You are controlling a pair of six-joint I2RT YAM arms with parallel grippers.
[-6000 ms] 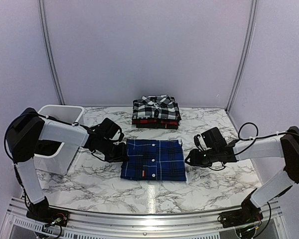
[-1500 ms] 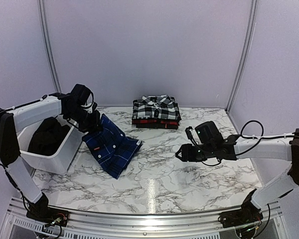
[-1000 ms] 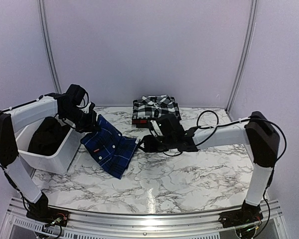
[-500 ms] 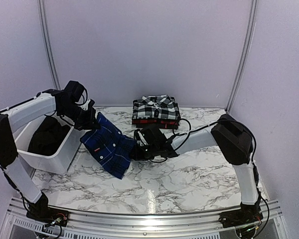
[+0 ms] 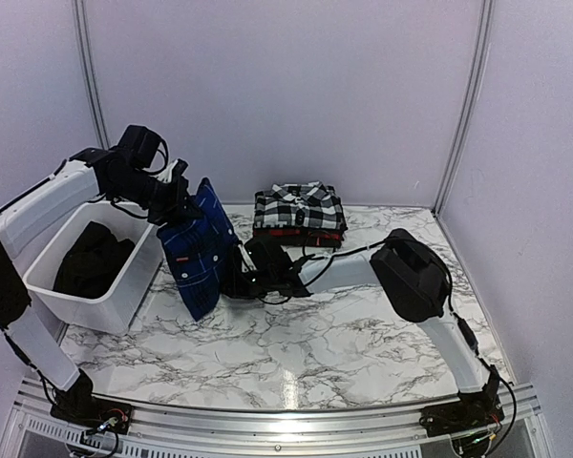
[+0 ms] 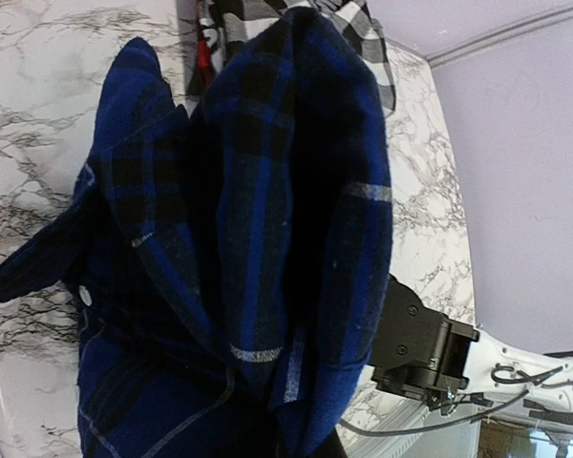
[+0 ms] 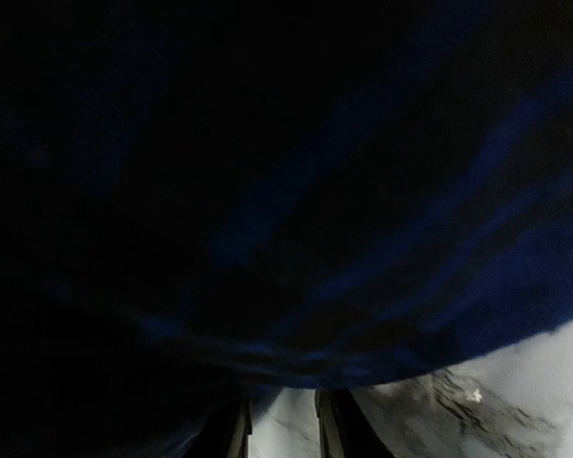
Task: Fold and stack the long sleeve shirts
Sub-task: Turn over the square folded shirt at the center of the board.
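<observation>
The royal blue plaid button-up shirt with navy and thin white lines (image 5: pixel 202 253) hangs off the white marble-patterned table (image 5: pixel 363 334) at about 10 o'clock. It droops in loose vertical folds from its top edge, and its lowest corner is close to the tabletop.

The left gripper (image 5: pixel 183 205) is raised above the table at 10 o'clock. Its fingers are pinched tight on the shirt's upper left edge, and the cloth falls away from them toward 5 o'clock. In the left wrist view the folded blue cloth fills the left and centre of the frame and hides those fingers.

The right gripper (image 5: pixel 235 281) reaches across the table to the shirt's lower right edge, at 4 o'clock from the left gripper and low near the surface. In the right wrist view dark blue cloth drapes over nearly everything. Only the bottoms of the two fingers (image 7: pixel 331 429) show, a narrow gap apart with marble visible between them. I cannot tell whether they pinch the cloth.

At 12 o'clock the folded black-and-white check collared shirt (image 5: pixel 299 205) lies on top of the folded red-and-black shirt (image 5: pixel 296 232), apart from the left gripper but close to the right one. At 9 o'clock stands the white plastic rectangular tub (image 5: pixel 115 298), with a dark cloth bundle (image 5: pixel 91 267) inside.
</observation>
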